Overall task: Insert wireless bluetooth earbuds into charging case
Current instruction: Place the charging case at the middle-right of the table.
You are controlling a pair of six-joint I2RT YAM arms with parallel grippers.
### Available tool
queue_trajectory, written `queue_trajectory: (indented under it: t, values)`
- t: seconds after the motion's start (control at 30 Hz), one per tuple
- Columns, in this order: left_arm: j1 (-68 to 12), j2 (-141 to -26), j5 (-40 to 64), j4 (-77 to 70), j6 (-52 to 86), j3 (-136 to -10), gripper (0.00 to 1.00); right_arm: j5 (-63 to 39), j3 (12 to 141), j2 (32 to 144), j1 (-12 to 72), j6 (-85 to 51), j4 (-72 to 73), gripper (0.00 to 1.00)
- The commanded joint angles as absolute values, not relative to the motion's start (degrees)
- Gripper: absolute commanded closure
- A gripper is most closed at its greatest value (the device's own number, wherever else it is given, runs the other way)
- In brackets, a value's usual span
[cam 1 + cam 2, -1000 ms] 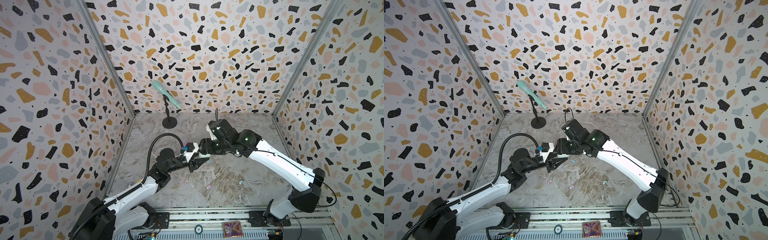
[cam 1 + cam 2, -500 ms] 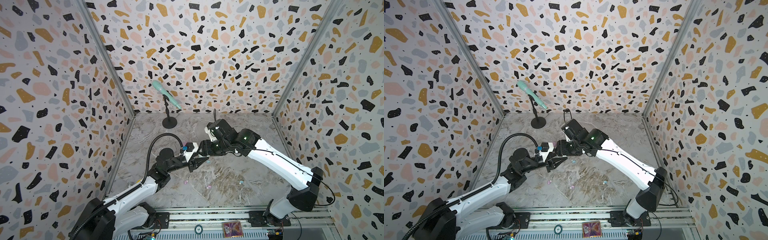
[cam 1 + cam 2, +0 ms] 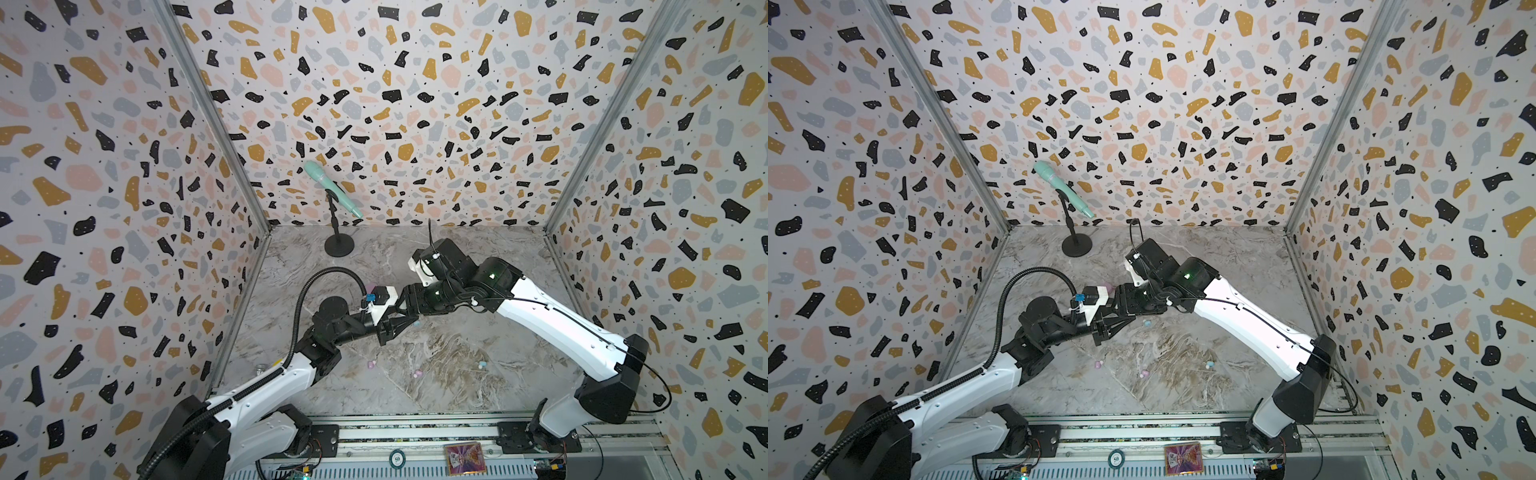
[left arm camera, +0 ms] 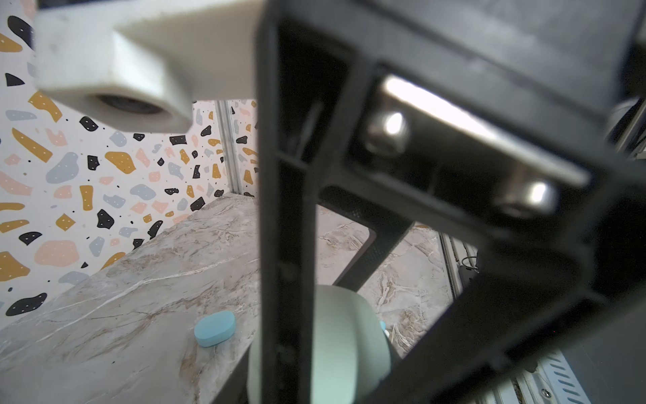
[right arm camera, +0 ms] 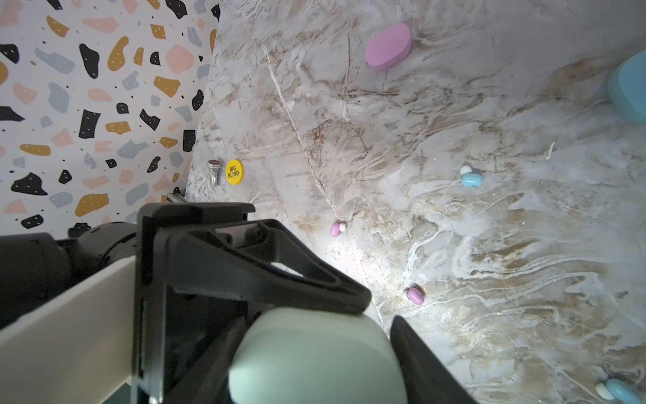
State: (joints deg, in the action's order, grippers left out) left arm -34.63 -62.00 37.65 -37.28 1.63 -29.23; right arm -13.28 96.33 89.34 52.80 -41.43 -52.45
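Well, the left claw (image 3: 395,326) pinches the mint charging case (image 4: 335,342); the right claw (image 5: 314,377) brackets it, grip unclear. 2 pink earbuds (image 5: 415,295) and 2 blue earbuds (image 5: 471,178) lie loose on the worktop (image 5: 454,245).

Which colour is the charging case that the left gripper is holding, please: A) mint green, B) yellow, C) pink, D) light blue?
A: the left gripper is clamped on the mint-green case, while the pink case and the light blue case lie on the table.
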Motion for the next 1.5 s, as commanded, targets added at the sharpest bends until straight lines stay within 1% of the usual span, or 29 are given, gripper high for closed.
queue_trajectory:
  t: [0.0, 0.1, 0.17, 0.27, 0.3, 0.33, 0.37, 0.4, 0.6, 0.83, 0.9, 1.07, 1.47]
  values:
    - [-34.7, -61.5, 38.2, -39.3, 0.8, -30.7, 0.63, -14.8, 95.4, 86.7, 52.6, -41.0, -52.5, 0.42]
    - [-34.7, -61.8, 38.4, -38.5, 0.8, -31.0, 0.61, -14.4, 95.2, 86.3, 52.3, -41.2, -51.9, 0.46]
    - [-34.7, -62.1, 38.3, -37.5, 0.7, -31.2, 0.53, -13.6, 94.5, 85.6, 51.6, -41.3, -51.7, 0.46]
    - [-34.7, -61.9, 36.6, -35.6, 1.3, -31.3, 0.31, -12.5, 91.8, 83.5, 49.1, -41.0, -51.3, 0.46]
    - [-34.7, -61.5, 35.3, -35.0, 1.9, -31.0, 0.22, -11.9, 90.6, 82.6, 48.0, -40.5, -51.3, 0.46]
    - [-34.7, -60.9, 34.2, -34.5, 2.3, -30.4, 0.10, -11.3, 89.2, 81.7, 46.5, -40.1, -51.5, 0.46]
    - [-34.7, -60.2, 33.0, -33.9, 2.4, -29.8, 0.04, -10.6, 87.8, 81.0, 45.2, -39.5, -51.6, 0.46]
    - [-34.7, -59.5, 31.3, -33.0, 2.9, -29.2, 0.00, -9.9, 85.6, 79.9, 43.2, -38.7, -51.6, 0.46]
    - [-34.7, -55.5, 20.9, -25.9, 4.1, -27.5, 0.00, -7.4, 67.3, 73.8, 27.4, -31.9, -46.2, 0.46]
    - [-34.7, -53.9, 11.9, -20.7, 5.9, -27.5, 0.00, -0.7, 52.9, 72.6, 13.1, -25.6, -37.7, 0.46]
    - [-34.7, -53.8, 10.3, -20.5, 6.9, -27.0, 0.00, -0.2, 49.5, 72.9, 9.0, -24.2, -34.7, 0.46]
    - [-34.7, -53.2, 6.5, -20.5, 8.4, -25.8, 0.00, 0.5, 45.0, 75.6, 3.6, -21.9, -29.9, 0.46]
    - [-34.0, -53.4, 4.8, -21.2, 7.8, -25.4, 0.00, 0.3, 39.9, 82.6, 2.6, -24.2, -23.4, 0.43]
